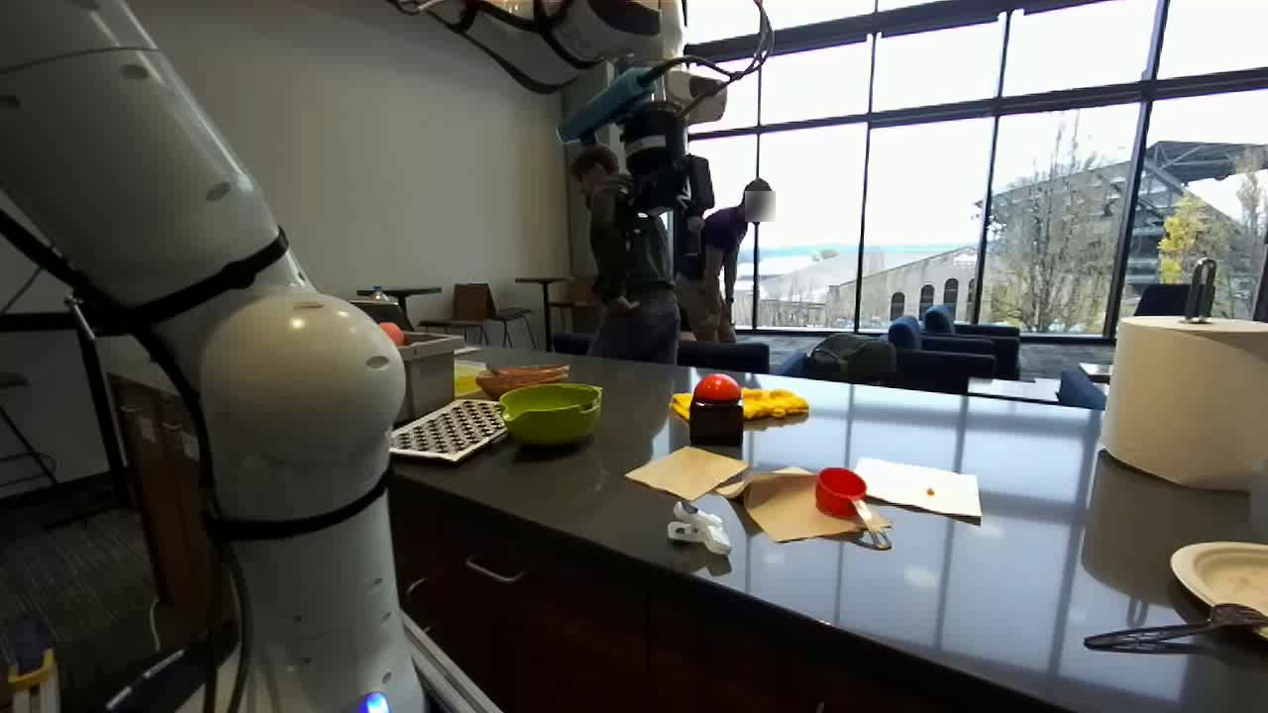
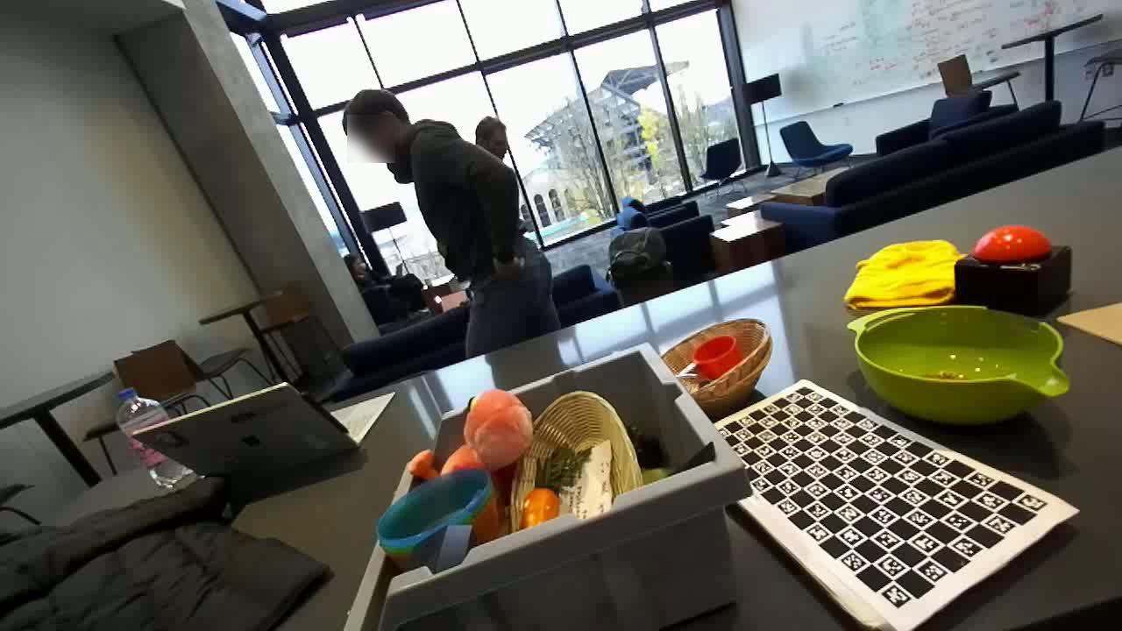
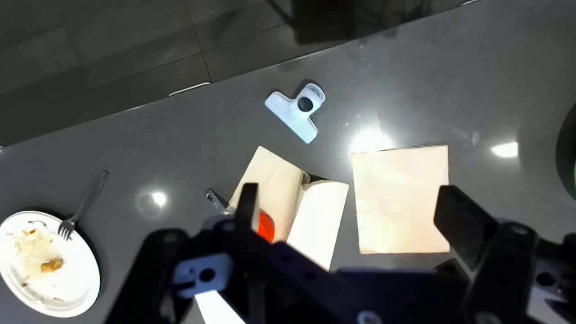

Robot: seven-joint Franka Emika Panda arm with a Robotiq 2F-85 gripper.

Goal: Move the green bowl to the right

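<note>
Green bowl [image 2: 960,401] looks light, stiff and easy to pinch

Nearest us in an exterior view, a checkered board [image 2: 885,499] lies flat on the worktop [image 2: 1074,438]. Just beyond its far edge we see the bowl, upright; we cannot tell whether the two touch. We judge it thin plastic: light, a little springy, hard to break, yet smooth enough to swivel under a weak grip. We would pinch a plain stretch of its near wall, inside and outside at once, avoiding the spout [image 2: 1049,383] at the right and the small tab [image 2: 861,324] at the far left, where the hold would likely be uneven. Crumbs [image 2: 951,377] lie in the bottom, so we would carry it level.

For looks, we have a round, shallow, lime yellow-green shape with a soft sheen and a thin rim. Past it we see a black box [image 2: 1012,282] with a red dome [image 2: 1012,244], and a bunched yellow cloth [image 2: 907,273].

Also on the far side, we judge, is the pincer [image 3: 348,211], high over the worktop, spread wide and holding nothing that we can see; a brown paper square [image 3: 400,198] shows in its gap in the wrist view. The bowl is well apart from it, at most a sliver of green at that view's right edge.
</note>
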